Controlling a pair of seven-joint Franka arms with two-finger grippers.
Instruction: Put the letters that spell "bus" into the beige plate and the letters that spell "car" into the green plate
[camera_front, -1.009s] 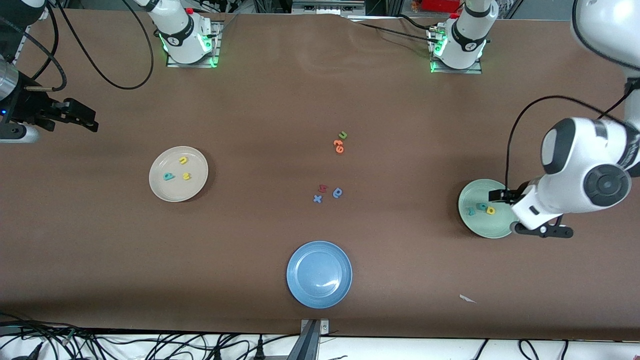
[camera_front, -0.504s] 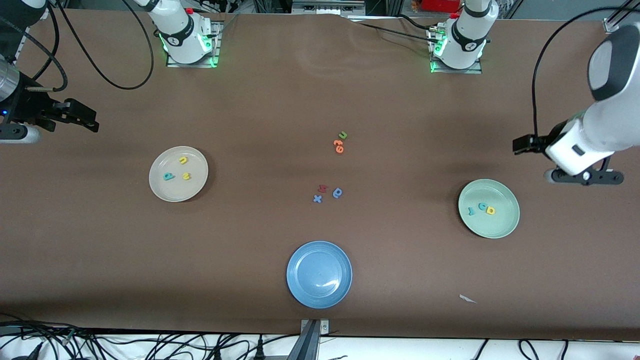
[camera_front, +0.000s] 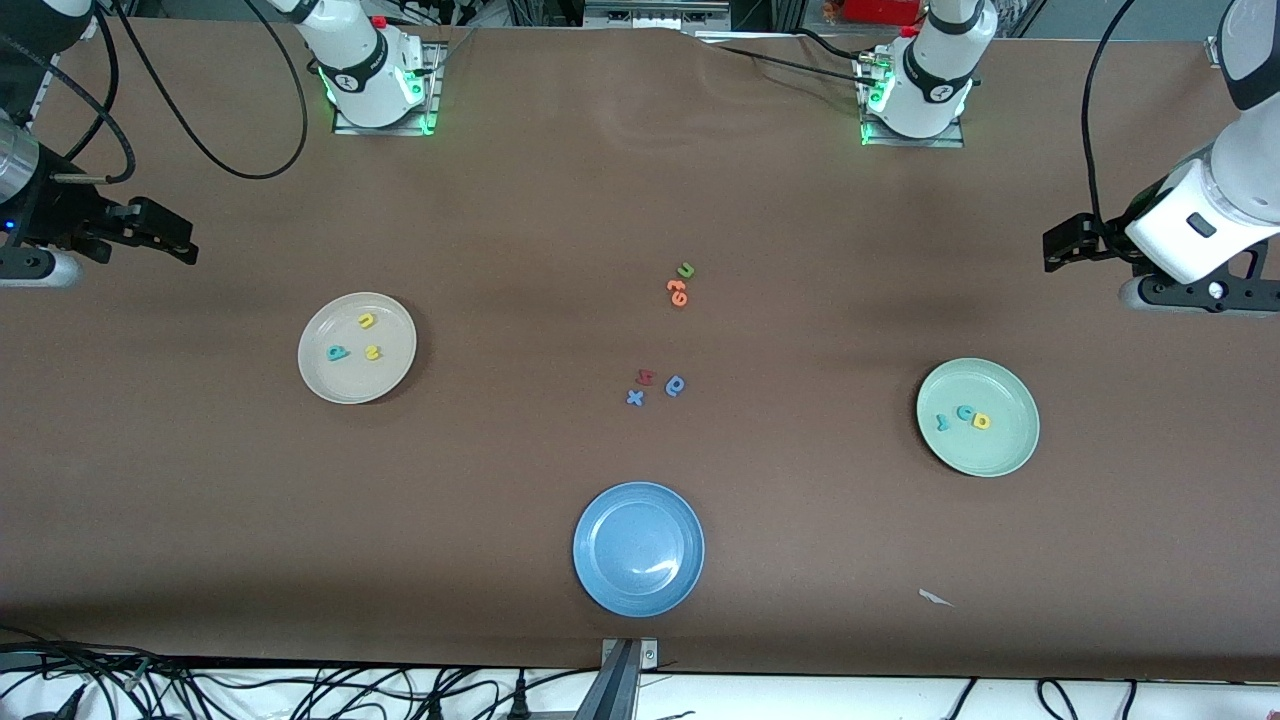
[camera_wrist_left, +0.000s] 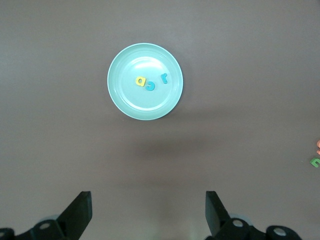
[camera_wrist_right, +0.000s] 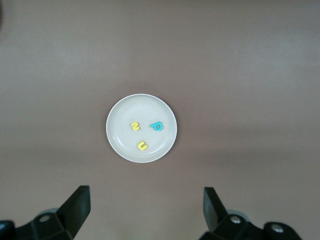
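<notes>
Now, both my grippers hang high over bare table with fingers spread wide, holding nothing. My left gripper (camera_front: 1062, 245) is up over the table at the left arm's end, clear of the green plate (camera_front: 1005, 455). In that plate lie the teal "r" (camera_front: 941, 422), teal "c" (camera_front: 965, 412) and yellow "a" (camera_front: 982, 421), the "c" touching the "a". My right gripper (camera_front: 175, 240) is at the right arm's end, well away from the green plate. There the beige plate (camera_front: 325, 380) holds the teal "b" (camera_front: 337, 352), yellow "u" (camera_front: 367, 321) and yellow "s" (camera_front: 373, 352), apart from one another.
</notes>
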